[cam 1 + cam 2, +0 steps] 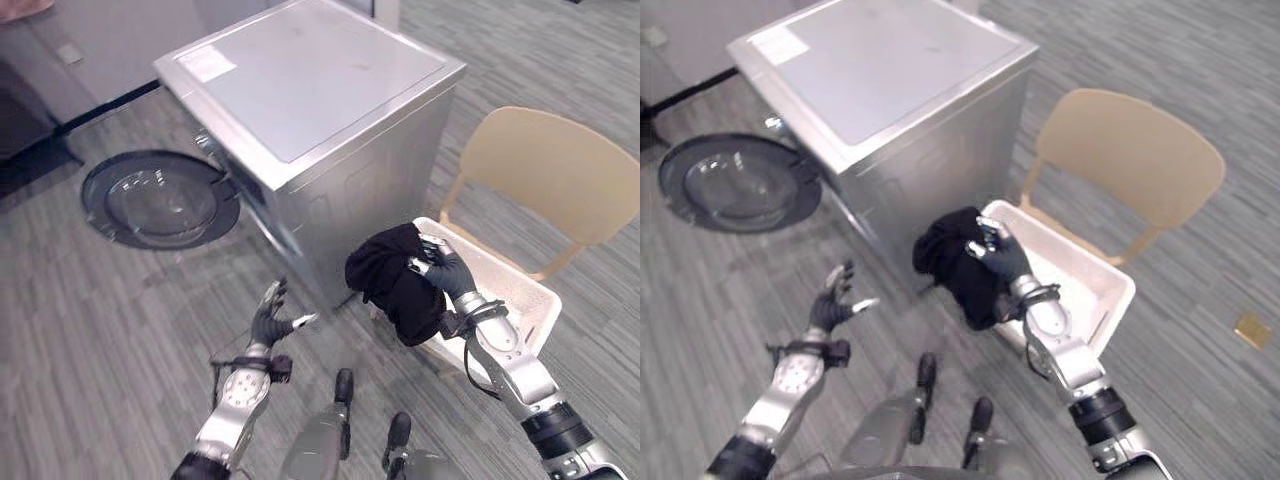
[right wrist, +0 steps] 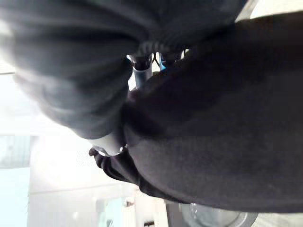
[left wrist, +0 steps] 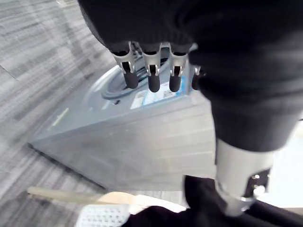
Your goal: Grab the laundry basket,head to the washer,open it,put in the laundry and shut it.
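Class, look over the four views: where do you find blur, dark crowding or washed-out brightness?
Right wrist view: the black garment sits so close that it is dark and soft, with a washed-out pale background. Left wrist view: the washer is soft with motion blur, bright at one edge. Eye views: even light; the right hand and left hand look slightly soft.

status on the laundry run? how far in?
Done: basket sits beside the washer, whose door is swung open. In hand: the right hand grips the black garment, lifted at the basket's rim; the left hand hangs open and empty. Left: load the garment into the drum, shut the door.
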You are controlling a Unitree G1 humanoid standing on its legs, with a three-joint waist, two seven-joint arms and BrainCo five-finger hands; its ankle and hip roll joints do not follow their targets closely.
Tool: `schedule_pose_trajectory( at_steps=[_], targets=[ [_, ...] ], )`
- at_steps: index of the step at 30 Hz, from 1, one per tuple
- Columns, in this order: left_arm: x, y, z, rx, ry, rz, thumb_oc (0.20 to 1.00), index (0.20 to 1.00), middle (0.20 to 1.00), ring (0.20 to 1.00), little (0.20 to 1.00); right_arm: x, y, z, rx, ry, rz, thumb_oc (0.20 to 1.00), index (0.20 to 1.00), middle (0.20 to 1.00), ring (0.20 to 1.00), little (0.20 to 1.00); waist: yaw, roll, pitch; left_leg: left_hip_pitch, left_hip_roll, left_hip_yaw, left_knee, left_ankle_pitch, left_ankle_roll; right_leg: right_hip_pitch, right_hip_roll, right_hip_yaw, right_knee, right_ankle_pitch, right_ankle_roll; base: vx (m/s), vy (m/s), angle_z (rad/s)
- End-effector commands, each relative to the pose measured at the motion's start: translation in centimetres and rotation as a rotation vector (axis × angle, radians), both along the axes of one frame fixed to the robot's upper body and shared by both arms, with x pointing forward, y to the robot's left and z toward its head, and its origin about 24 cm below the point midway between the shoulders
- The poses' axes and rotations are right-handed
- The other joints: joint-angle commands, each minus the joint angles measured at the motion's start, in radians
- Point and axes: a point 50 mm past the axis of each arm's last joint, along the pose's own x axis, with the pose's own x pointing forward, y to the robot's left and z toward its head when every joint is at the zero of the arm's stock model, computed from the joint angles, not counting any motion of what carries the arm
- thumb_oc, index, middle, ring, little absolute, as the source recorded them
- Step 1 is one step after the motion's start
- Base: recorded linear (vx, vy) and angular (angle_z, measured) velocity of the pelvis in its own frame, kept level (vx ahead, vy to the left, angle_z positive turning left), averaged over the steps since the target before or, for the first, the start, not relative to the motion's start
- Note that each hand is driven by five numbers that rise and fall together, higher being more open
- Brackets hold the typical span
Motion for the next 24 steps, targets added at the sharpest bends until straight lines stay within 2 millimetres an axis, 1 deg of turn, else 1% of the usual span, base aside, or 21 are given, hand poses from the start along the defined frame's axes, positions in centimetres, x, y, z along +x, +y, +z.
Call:
schedule_pose_trajectory(
  at_steps=[1, 2, 3, 5, 6, 8, 9, 10, 11, 12, 13, 14, 15, 16, 17, 18, 19, 20, 21, 22, 24],
  targets=[
    [0.6, -1.6, 2.6, -0.014, -0.15, -0.089, 1.0, 1.0, 1.0, 1.0, 1.0, 0.1, 1.3, 4.1, 0.12, -0.193, 0.055, 0.2, 0.2, 0.2, 0.2, 0.2, -0.036, -0.023, -0.086, 0.127, 0.001, 0.003, -0.037, -0.069, 0.042, 0.023, -0.004, 0.03, 0.049, -0.127, 0.139, -0.02, 0.053, 0.75],
    [0.6, -1.7, 2.6, -0.014, -0.151, -0.088, 1.0, 1.0, 1.0, 1.0, 1.0, 0.1, 1.3, 4.1, 0.12, -0.194, 0.055, 0.2, 0.2, 0.2, 0.2, 0.2, -0.037, -0.022, -0.082, 0.131, 0.001, 0.001, -0.036, -0.071, 0.042, 0.028, -0.004, 0.029, 0.048, -0.128, 0.139, 0.06, 0.189, 0.64],
    [0.7, -3.8, 3.0, 0.011, -0.164, -0.182, 1.0, 1.0, 1.0, 1.0, 1.0, 0.1, 2.7, 4.2, 0.134, -0.179, 0.102, 0.2, 0.2, 0.2, 0.2, 0.2, -0.063, -0.013, -0.112, 0.215, 0.012, 0.006, -0.124, -0.067, 0.042, 0.045, -0.002, -0.006, 0.035, -0.114, 0.145, 0.09, 0.182, 0.58],
    [0.7, -4.3, 3.1, 0.013, -0.166, -0.202, 1.0, 1.0, 1.0, 1.0, 1.0, 0.1, 3.1, 4.2, 0.15, -0.175, 0.115, 0.2, 0.2, 0.2, 0.2, 0.2, -0.067, -0.012, -0.119, 0.23, 0.01, 0.003, -0.155, -0.058, 0.042, 0.055, -0.001, -0.011, 0.032, -0.109, 0.149, 0.07, 0.17, 0.64],
    [0.9, -5.2, 3.4, 0.032, -0.182, -0.238, 1.0, 1.0, 1.0, 1.0, 1.0, 0.2, 4.4, 4.2, 0.188, -0.152, 0.159, 0.2, 0.2, 0.2, 0.2, 0.2, -0.063, -0.018, -0.124, 0.234, 0.0, -0.015, -0.166, -0.055, 0.045, 0.068, -0.005, -0.01, 0.028, -0.099, 0.154, 0.05, 0.156, 0.62],
    [1.2, -6.1, 3.8, 0.056, -0.204, -0.279, 1.0, 1.0, 1.0, 1.0, 1.0, 0.2, 6.1, 4.6, 0.223, -0.14, 0.222, 0.2, 0.2, 0.2, 0.2, 0.2, -0.055, -0.023, -0.127, 0.248, -0.008, -0.019, -0.18, -0.058, 0.052, 0.079, -0.01, -0.007, 0.028, -0.095, 0.159, 0.04, 0.171, 0.17],
    [1.2, -6.1, 3.9, 0.056, -0.206, -0.279, 1.0, 1.0, 1.0, 1.0, 1.0, 0.2, 6.1, 4.6, 0.223, -0.142, 0.222, 0.2, 0.2, 0.2, 0.2, 0.2, -0.055, -0.024, -0.128, 0.245, -0.009, -0.019, -0.18, -0.055, 0.053, 0.076, -0.011, -0.008, 0.027, -0.092, 0.159, 0.0, 0.16, 0.04],
    [1.7, -6.9, 4.4, 0.073, -0.232, -0.295, 1.0, 1.0, 1.0, 1.0, 1.0, 0.2, 7.6, 4.7, 0.254, -0.121, 0.276, 0.2, 0.2, 0.2, 0.2, 0.2, -0.045, -0.028, -0.128, 0.255, -0.015, -0.021, -0.184, -0.059, 0.062, 0.08, -0.018, -0.003, 0.038, -0.094, 0.163, 0.0, 0.092, 0.09],
    [1.7, -6.9, 4.4, 0.073, -0.233, -0.295, 1.0, 1.0, 1.0, 1.0, 1.0, 0.2, 7.6, 4.7, 0.254, -0.121, 0.276, 0.2, 0.2, 0.2, 0.2, 0.2, -0.045, -0.028, -0.129, 0.254, -0.015, -0.021, -0.184, -0.058, 0.062, 0.079, -0.018, -0.004, 0.038, -0.093, 0.163, 0.0, 0.17, 0.09],
    [2.3, -7.5, 4.9, 0.096, -0.259, -0.301, 1.0, 1.0, 1.0, 1.0, 1.0, 0.0, 9.0, 4.8, 0.281, -0.1, 0.328, 0.2, 0.2, 0.2, 0.2, 0.2, -0.035, -0.031, -0.128, 0.259, -0.022, -0.025, -0.185, -0.063, 0.07, 0.075, -0.026, 0.001, 0.06, -0.094, 0.17, 0.0, 0.082, 0.1],
    [2.3, -7.5, 4.9, 0.097, -0.26, -0.301, 0.583, 0.583, 0.583, 0.583, 0.583, 0.0, 9.0, 4.9, 0.282, -0.101, 0.328, 0.2, 0.2, 0.2, 0.2, 0.2, -0.035, -0.032, -0.128, 0.258, -0.023, -0.024, -0.185, -0.063, 0.07, 0.073, -0.027, 0.002, 0.061, -0.094, 0.171, 0.0, 0.169, 0.08],
    [2.7, -7.7, 5.3, 0.115, -0.279, -0.287, 0.2, 0.2, 0.2, 0.2, 0.2, -0.2, 10.1, 4.7, 0.293, -0.079, 0.369, 0.2, 0.2, 0.2, 0.2, 0.2, -0.029, -0.032, -0.126, 0.264, -0.029, -0.024, -0.185, -0.069, 0.08, 0.065, -0.036, 0.008, 0.091, -0.099, 0.176, 0.0, 0.089, 0.07],
    [2.7, -7.7, 5.3, 0.115, -0.279, -0.287, 0.2, 0.2, 0.2, 0.2, 0.2, -0.2, 10.1, 4.7, 0.293, -0.08, 0.369, 0.31, 0.31, 0.31, 0.31, 0.31, -0.029, -0.032, -0.126, 0.264, -0.029, -0.024, -0.185, -0.069, 0.08, 0.065, -0.036, 0.008, 0.092, -0.1, 0.176, 0.0, 0.127, 0.01],
    [3.0, -7.6, 5.3, 0.124, -0.283, -0.271, 0.2, 0.2, 0.2, 0.2, 0.2, -0.3, 10.5, 4.5, 0.291, -0.063, 0.388, 0.605, 0.605, 0.605, 0.605, 0.605, -0.026, -0.03, -0.125, 0.267, -0.032, -0.024, -0.183, -0.072, 0.086, 0.055, -0.043, 0.014, 0.117, -0.101, 0.179, 0.0, 0.102, 0.0],
    [3.3, -7.1, 5.5, 0.126, -0.293, -0.234, 0.2, 0.2, 0.2, 0.2, 0.2, -0.3, 10.6, 4.2, 0.281, -0.051, 0.386, 1.0, 1.0, 1.0, 1.0, 1.0, -0.021, -0.028, -0.122, 0.271, -0.035, -0.026, -0.18, -0.077, 0.097, 0.04, -0.055, 0.022, 0.154, -0.102, 0.185, 0.0, 0.104, -0.03],
    [3.3, -7.0, 5.5, 0.126, -0.293, -0.234, 0.2, 0.2, 0.2, 0.2, 0.2, -0.3, 10.6, 4.2, 0.281, -0.051, 0.386, 1.0, 1.0, 1.0, 1.0, 1.0, -0.02, -0.028, -0.122, 0.271, -0.035, -0.025, -0.18, -0.078, 0.097, 0.037, -0.056, 0.024, 0.157, -0.104, 0.185, -0.02, 0.115, -0.13],
    [3.3, -6.0, 5.3, 0.123, -0.281, -0.188, 0.2, 0.2, 0.2, 0.2, 0.2, -0.3, 10.3, 3.8, 0.262, -0.042, 0.378, 1.0, 1.0, 1.0, 1.0, 1.0, -0.017, -0.022, -0.116, 0.275, -0.038, -0.027, -0.176, -0.082, 0.108, 0.019, -0.066, 0.041, 0.205, -0.104, 0.193, -0.02, 0.064, -0.22],
    [3.3, -5.5, 5.1, 0.12, -0.27, -0.17, 0.2, 0.2, 0.2, 0.2, 0.2, -0.3, 10.0, 3.6, 0.25, -0.041, 0.366, 1.0, 1.0, 1.0, 1.0, 1.0, -0.016, -0.021, -0.114, 0.275, -0.039, -0.028, -0.174, -0.082, 0.112, 0.01, -0.067, 0.055, 0.226, -0.107, 0.195, -0.02, 0.063, -0.25],
    [3.3, -5.5, 5.1, 0.12, -0.269, -0.17, 0.2, 0.2, 0.2, 0.2, 0.2, -0.3, 10.0, 3.6, 0.249, -0.04, 0.366, 1.0, 1.0, 1.0, 1.0, 1.0, -0.015, -0.021, -0.114, 0.274, -0.04, -0.027, -0.173, -0.083, 0.113, 0.008, -0.068, 0.057, 0.229, -0.108, 0.195, -0.02, 0.007, -0.17],
    [3.2, -4.1, 4.4, 0.12, -0.242, -0.111, 0.2, 0.2, 0.2, 0.2, 0.2, 0.0, 8.7, 3.3, 0.197, -0.063, 0.308, 1.0, 1.0, 1.0, 1.0, 1.0, -0.021, -0.02, -0.105, 0.275, -0.044, -0.035, -0.17, -0.083, 0.116, -0.012, -0.054, 0.108, 0.25, -0.104, 0.206, -0.02, -0.017, -0.08],
    [3.0, -2.9, 3.8, 0.112, -0.217, -0.068, 0.2, 0.2, 0.2, 0.2, 0.2, 0.3, 7.3, 2.7, 0.146, -0.067, 0.249, 1.0, 1.0, 1.0, 1.0, 1.0, -0.03, -0.021, -0.102, 0.27, -0.049, -0.043, -0.164, -0.079, 0.115, -0.026, -0.028, 0.169, 0.225, -0.1, 0.201, -0.01, -0.045, 0.05]
  ],
)
